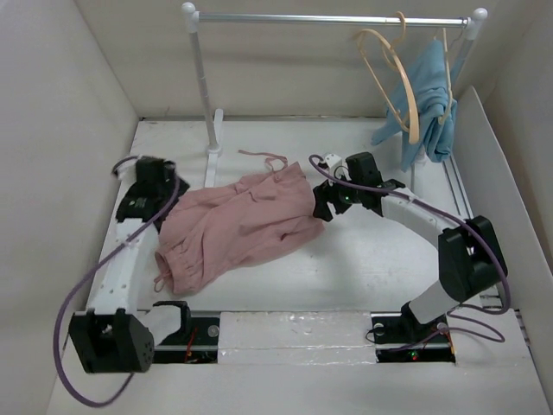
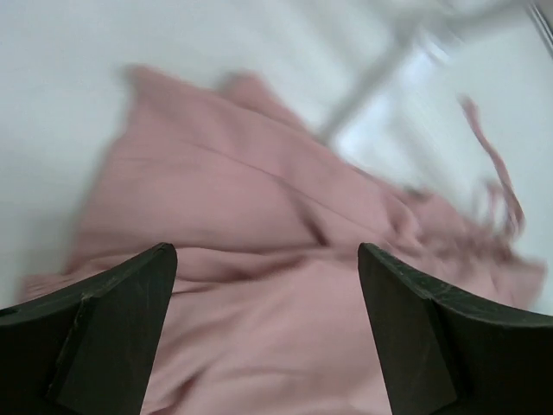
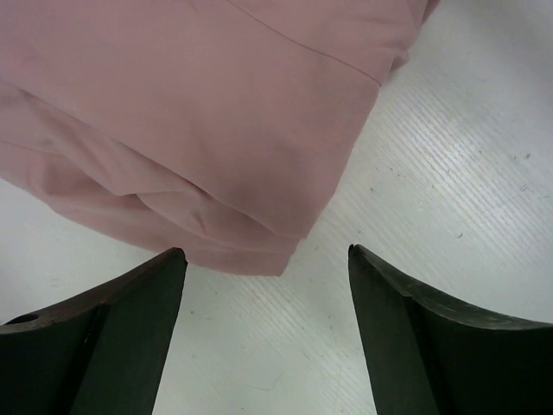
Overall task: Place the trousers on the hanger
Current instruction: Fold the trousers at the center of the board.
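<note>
The dusty-pink trousers (image 1: 238,225) lie folded on the white table, cuffs at the near left, drawstring (image 1: 263,157) at the far side. The pale wooden hanger (image 1: 393,82) hangs empty on the rail at the far right. My left gripper (image 1: 173,194) is open at the trousers' left edge; its wrist view shows pink cloth (image 2: 259,285) below the spread fingers (image 2: 112,320), blurred. My right gripper (image 1: 321,206) is open at the trousers' right edge; its wrist view shows the folded corner (image 3: 216,130) just ahead of the fingers (image 3: 415,328), with bare table between them.
A white garment rail (image 1: 333,18) on posts (image 1: 203,86) spans the far side. A light-blue garment (image 1: 428,104) hangs on a second hanger beside the wooden one. White walls enclose the table (image 1: 371,259) on left, right and back.
</note>
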